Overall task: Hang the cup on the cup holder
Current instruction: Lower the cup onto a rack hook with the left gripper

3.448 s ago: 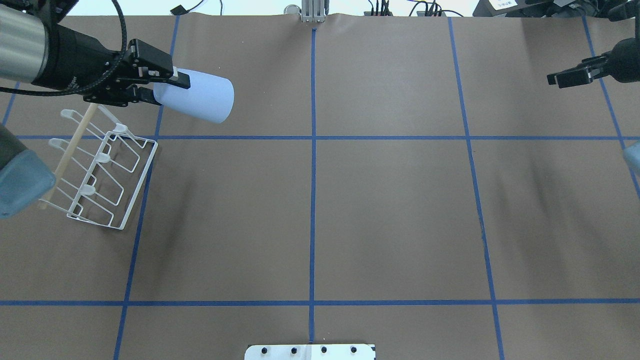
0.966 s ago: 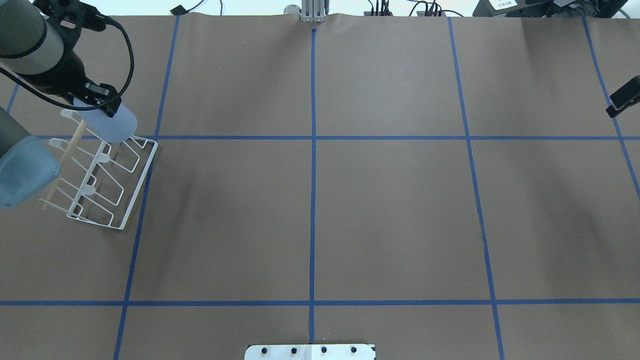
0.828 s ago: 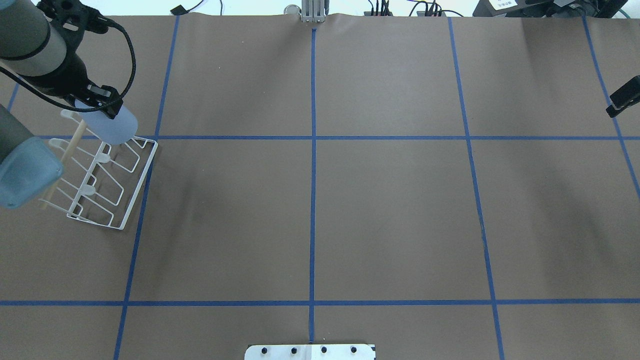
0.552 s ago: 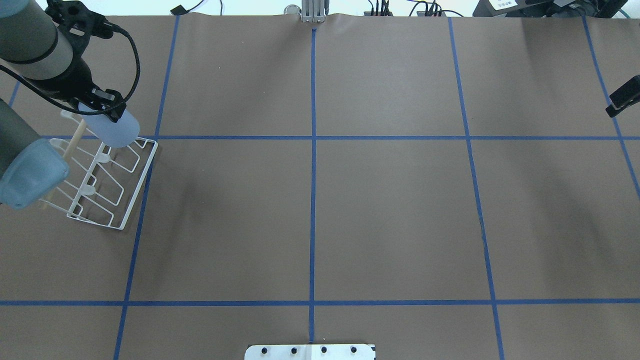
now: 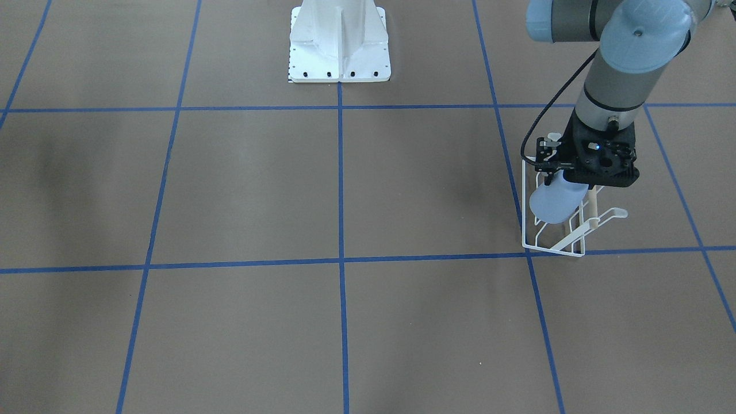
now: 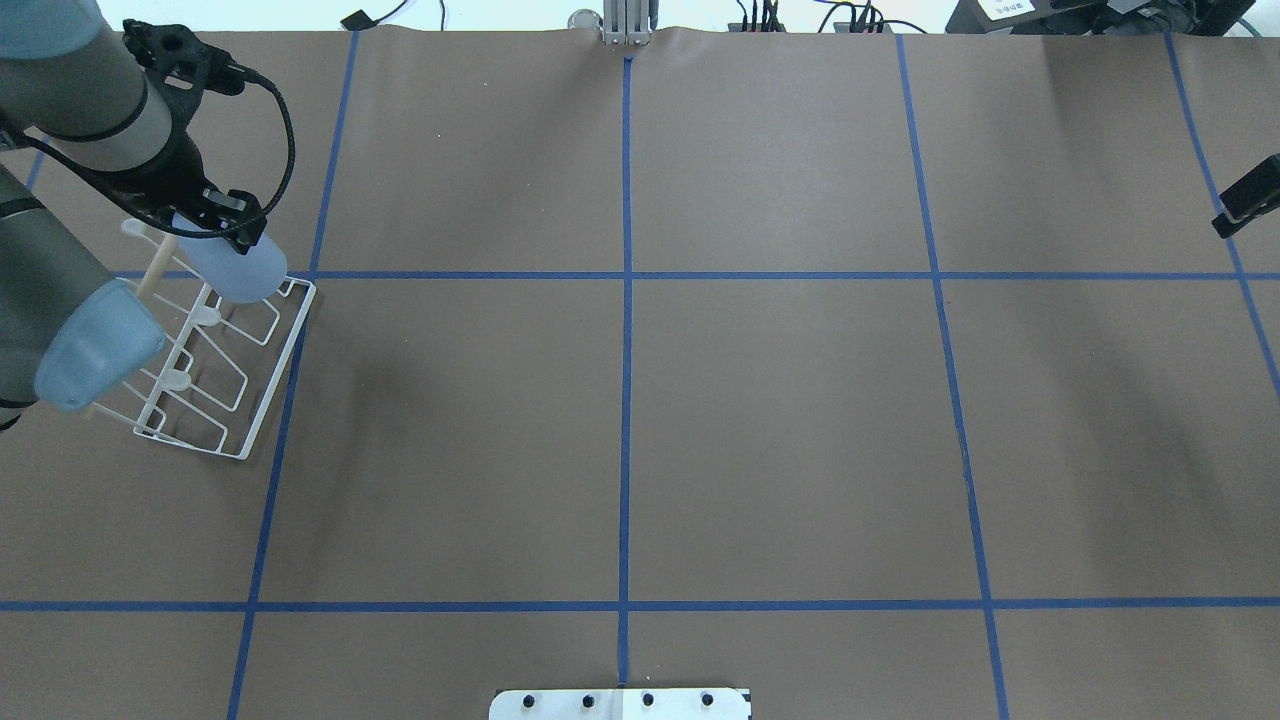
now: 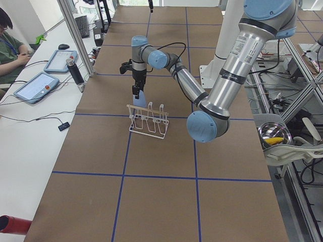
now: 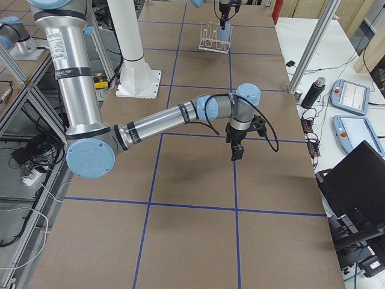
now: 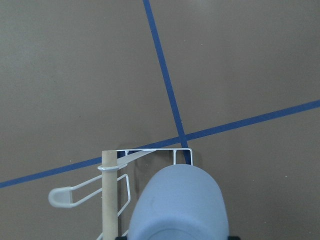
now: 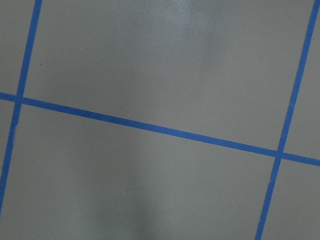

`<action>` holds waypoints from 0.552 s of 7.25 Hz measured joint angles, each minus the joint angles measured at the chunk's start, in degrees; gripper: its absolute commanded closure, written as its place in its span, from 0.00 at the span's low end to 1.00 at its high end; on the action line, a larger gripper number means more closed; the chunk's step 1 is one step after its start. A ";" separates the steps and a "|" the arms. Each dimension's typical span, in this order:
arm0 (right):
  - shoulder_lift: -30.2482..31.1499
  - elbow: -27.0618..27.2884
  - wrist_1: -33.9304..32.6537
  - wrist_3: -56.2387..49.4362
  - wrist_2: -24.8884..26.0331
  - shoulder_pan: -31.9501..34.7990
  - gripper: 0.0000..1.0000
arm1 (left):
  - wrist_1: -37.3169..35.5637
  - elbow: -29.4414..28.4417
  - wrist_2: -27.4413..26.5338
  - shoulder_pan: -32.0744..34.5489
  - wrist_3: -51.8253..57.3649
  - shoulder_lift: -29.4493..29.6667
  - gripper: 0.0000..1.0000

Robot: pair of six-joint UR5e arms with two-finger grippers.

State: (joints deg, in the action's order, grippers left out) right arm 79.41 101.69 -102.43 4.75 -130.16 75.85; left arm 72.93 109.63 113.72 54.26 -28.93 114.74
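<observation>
The light blue cup (image 6: 240, 272) hangs mouth-down in my left gripper (image 6: 216, 216), which is opening around its base end. It is over the far end of the white wire cup holder (image 6: 262, 392), next to the wooden dowel (image 9: 108, 195). In the front view the cup (image 5: 553, 202) overlaps the holder's (image 5: 553, 244) end wires below the gripper (image 5: 566, 179). The left wrist view shows the cup (image 9: 177, 205) from above; whether a prong is inside it is hidden. My right gripper (image 6: 1243, 202) is over the right part of the table, open and empty.
The white robot pedestal base (image 5: 339, 46) stands at the middle of the robot's side of the table. Blue tape lines cross the brown table cover (image 6: 780, 430). An operator sits at a side desk with tablets (image 7: 38, 85).
The cup turned from lying sideways to mouth-down. Over the last second my left gripper carried it a little further over and down onto the holder's far end. The right gripper moved to the right.
</observation>
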 measured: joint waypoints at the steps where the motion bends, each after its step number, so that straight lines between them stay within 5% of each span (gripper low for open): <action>1: -0.01 0.40 0.03 0.19 0.02 0.00 0.00 | 0.68 0.11 0.03 0.05 0.06 -0.28 0.01; 4: 2.26 0.55 0.11 0.33 0.70 0.28 0.00 | 1.14 1.34 0.93 3.13 0.06 -1.23 0.01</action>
State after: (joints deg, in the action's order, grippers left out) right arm 81.67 102.24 -102.32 5.08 -129.46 76.12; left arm 74.06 110.98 114.65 57.39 -28.87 113.50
